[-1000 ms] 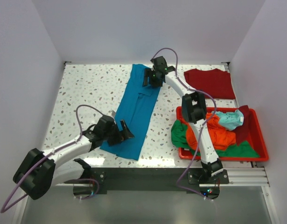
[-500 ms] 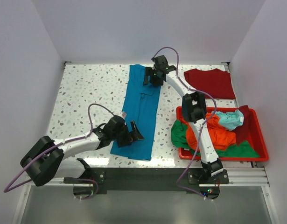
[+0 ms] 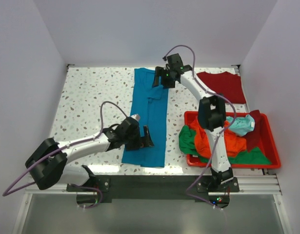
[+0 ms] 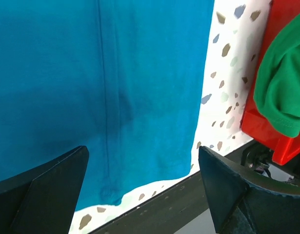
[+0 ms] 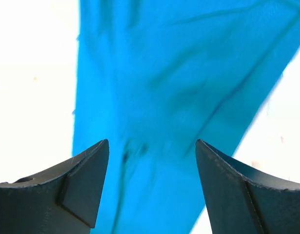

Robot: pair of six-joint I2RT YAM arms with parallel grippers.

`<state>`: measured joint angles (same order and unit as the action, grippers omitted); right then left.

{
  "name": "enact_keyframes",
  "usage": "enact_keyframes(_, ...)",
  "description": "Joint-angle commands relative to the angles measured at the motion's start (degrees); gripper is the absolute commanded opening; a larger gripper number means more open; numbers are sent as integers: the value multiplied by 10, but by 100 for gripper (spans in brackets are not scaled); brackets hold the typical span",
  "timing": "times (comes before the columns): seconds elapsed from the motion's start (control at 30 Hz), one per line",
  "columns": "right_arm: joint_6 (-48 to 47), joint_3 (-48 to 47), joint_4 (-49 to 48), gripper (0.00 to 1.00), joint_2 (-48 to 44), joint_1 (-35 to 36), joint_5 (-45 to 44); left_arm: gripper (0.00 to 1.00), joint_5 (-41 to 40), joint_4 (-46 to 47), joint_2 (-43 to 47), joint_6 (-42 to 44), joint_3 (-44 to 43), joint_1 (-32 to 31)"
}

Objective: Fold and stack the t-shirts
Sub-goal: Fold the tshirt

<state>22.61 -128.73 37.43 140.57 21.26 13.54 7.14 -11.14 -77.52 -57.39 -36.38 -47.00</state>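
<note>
The teal-blue t-shirt [image 3: 150,114] lies on the table as a long narrow strip running from back to front. My left gripper [image 3: 147,138] is open over its near end; in the left wrist view [image 4: 145,195] the jaws stand wide apart above the cloth [image 4: 91,87] and its near hem. My right gripper [image 3: 159,80] is open at the far end, with the jaws apart over the cloth [image 5: 174,87] and nothing held. A dark red t-shirt [image 3: 220,86] lies folded at the back right. Orange [image 3: 223,141], green [image 3: 189,141] and pale aqua [image 3: 240,124] t-shirts lie heaped in the bin.
The red plastic bin [image 3: 232,165] stands at the front right, and green cloth hangs over its left wall. In the left wrist view the bin [image 4: 279,39] and the green cloth [image 4: 281,92] are just right of the teal shirt. The table's dark front edge [image 4: 154,214] is close below.
My left gripper has moved right, and the near end of the teal strip swung right with it, so the strip now lies straight. My right gripper has risen slightly at the far end.
</note>
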Motion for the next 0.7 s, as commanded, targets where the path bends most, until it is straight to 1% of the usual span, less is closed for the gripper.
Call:
enact_keyframes(0.0,-5,74,-20,75,-157,12,29,100,-69,-81,49,31,-49,-1)
enact_keyframes(0.03,-9,96,-11,75,-177,24,26,100,-85,-108,60,35,-59,1)
enact_keyframes(0.07,-12,146,-5,74,-221,41,25,100,-108,-134,70,41,-62,5)
enact_keyframes(0.1,-13,176,-5,74,-243,41,24,100,-116,-134,70,45,-62,5)
enact_keyframes(0.13,-13,208,-7,74,-268,63,19,100,-121,-152,77,50,-55,19)
enact_keyframes(0.17,-14,240,-7,74,-310,77,-4,100,-122,-158,81,60,-49,30)
enact_keyframes(0.2,-14,306,-6,74,-335,91,-17,100,-121,-164,86,64,-42,44)
enact_keyframes(0.23,-12,340,-8,74,-354,120,-29,100,-119,-169,101,69,-27,72)
enact_keyframes(0.27,2,408,-11,73,-374,134,-43,100,-118,-170,112,81,-19,85)
enact_keyframes(0.3,13,441,-19,73,-410,147,-49,100,-126,-171,121,88,-12,96)
enact_keyframes(0.33,23,473,-22,72,-426,172,-55,99,-135,-174,139,94,-5,107)
enact_keyframes(0.37,44,530,-24,71,-443,185,-68,98,-142,-180,142,109,-4,110)
enact_keyframes(0.43,66,580,-25,70,-481,220,-80,98,-157,-198,144,119,-9,112)
enact_keyframes(0.47,90,623,-25,69,-491,230,-84,98,-157,-201,143,126,-8,113)
enact_keyframes(0.67,170,740,-15,64,-556,307,-99,96,-155,-204,158,115,17,112)
